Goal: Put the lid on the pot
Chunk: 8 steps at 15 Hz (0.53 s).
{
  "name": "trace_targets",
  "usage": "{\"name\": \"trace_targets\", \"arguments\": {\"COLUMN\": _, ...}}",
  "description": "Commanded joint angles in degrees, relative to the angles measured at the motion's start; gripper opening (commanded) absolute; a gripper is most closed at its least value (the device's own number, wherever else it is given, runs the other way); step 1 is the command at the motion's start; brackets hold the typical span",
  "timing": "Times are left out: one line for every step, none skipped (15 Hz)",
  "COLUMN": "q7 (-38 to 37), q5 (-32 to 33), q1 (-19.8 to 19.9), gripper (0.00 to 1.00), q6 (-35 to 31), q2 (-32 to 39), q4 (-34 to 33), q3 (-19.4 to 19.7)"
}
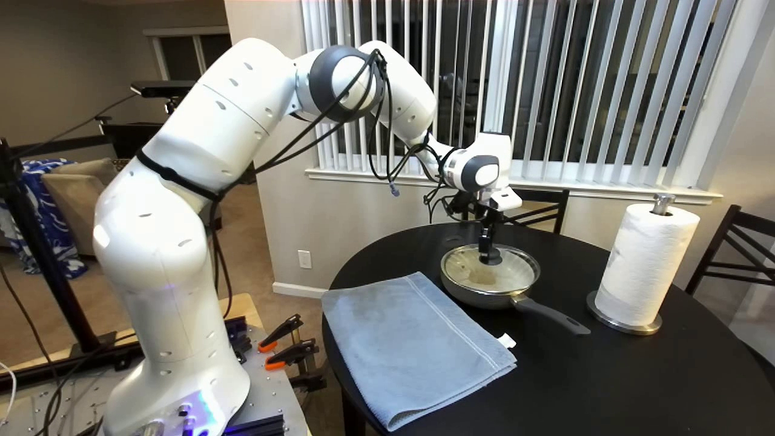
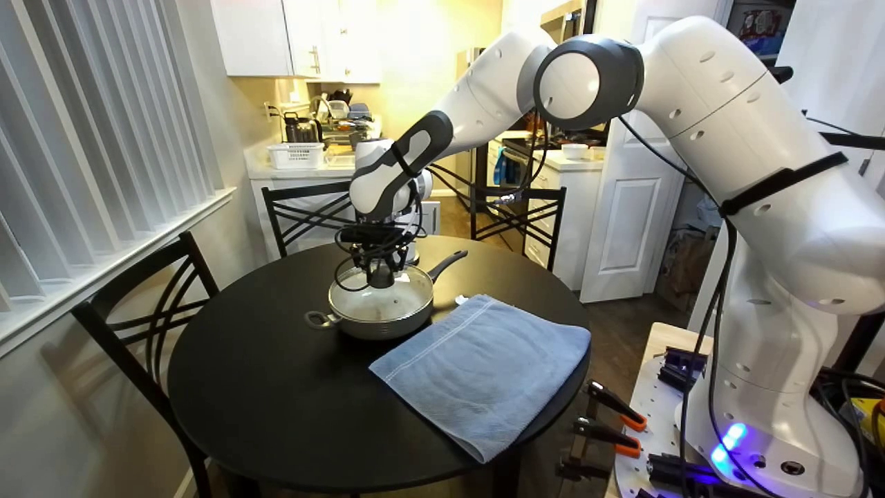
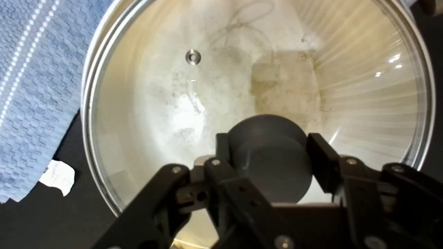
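Right of centre in an exterior view, I saw the glass lid (image 1: 493, 276) covering the pot (image 1: 484, 301); the gripper (image 3: 269, 148) pinched the lid's knob (image 3: 271, 166); placing looked done, letting go remained.

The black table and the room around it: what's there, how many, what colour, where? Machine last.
Table: one, black, foreground
Pot: one, cream inside, grey outside, on the table
Lid: one, clear, metal-rimmed, over the pot
Cloth: one, blue-grey, beside the pot
Paper towel roll: one, white, on the table
Chairs: at least three, black, around the table
Blinds: one set, pale grey, beyond the table
Cupboards: several, white, background
Kitchenware: several, mixed colours, blurred in background
Clamps: at least two, black and orange, beside the table
Arm: one, white, partly over the table
Gripper: one, black, closed on the lid's knob
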<state>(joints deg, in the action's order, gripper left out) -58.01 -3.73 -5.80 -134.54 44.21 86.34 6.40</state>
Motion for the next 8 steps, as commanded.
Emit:
{"name": "trace_targets", "arguments": {"q7": 0.76, "q5": -1.2, "q1": 0.22, "gripper": 0.33, "q6": 0.94, "q2": -0.17, "q4": -0.56, "q3": -1.09}}
{"name": "trace_targets", "arguments": {"q7": 1.11, "q5": -1.38, "q1": 0.4, "gripper": 0.33, "q6": 1.39, "q2": -0.43, "q4": -0.51, "q3": -1.36}}
{"name": "trace_targets", "arguments": {"q7": 1.84, "q5": -1.75, "q1": 0.76, "gripper": 0.33, "q6": 2.33, "q2": -0.69, "q4": -0.54, "q3": -1.91}}
{"name": "trace_targets", "arguments": {"q7": 1.59, "q5": -1.49, "q1": 0.58, "gripper": 0.33, "q6": 2.75, "q2": -0.79, "q4": -0.58, "q3": -1.78}}
{"name": "trace_targets", "arguments": {"q7": 1.6, "q5": -1.42, "q1": 0.54, "gripper": 0.33, "q6": 3.27, "q2": -0.97, "q4": -0.57, "q3": -1.9}}
{"name": "trace_targets", "arguments": {"q7": 1.47, "q5": -1.3, "q1": 0.45, "gripper": 0.33, "q6": 3.63, "q2": -0.99, "q4": -0.7, "q3": -1.91}}
{"name": "trace_targets", "arguments": {"q7": 1.42, "q5": -1.21, "q1": 0.41, "gripper": 0.33, "q6": 4.03, "q2": -0.97, "q4": -0.87, "q3": -1.94}}
{"name": "trace_targets", "arguments": {"q7": 1.27, "q5": -1.07, "q1": 0.31, "gripper": 0.33, "q6": 4.31, "q2": -0.9, "q4": -1.01, "q3": -1.89}}
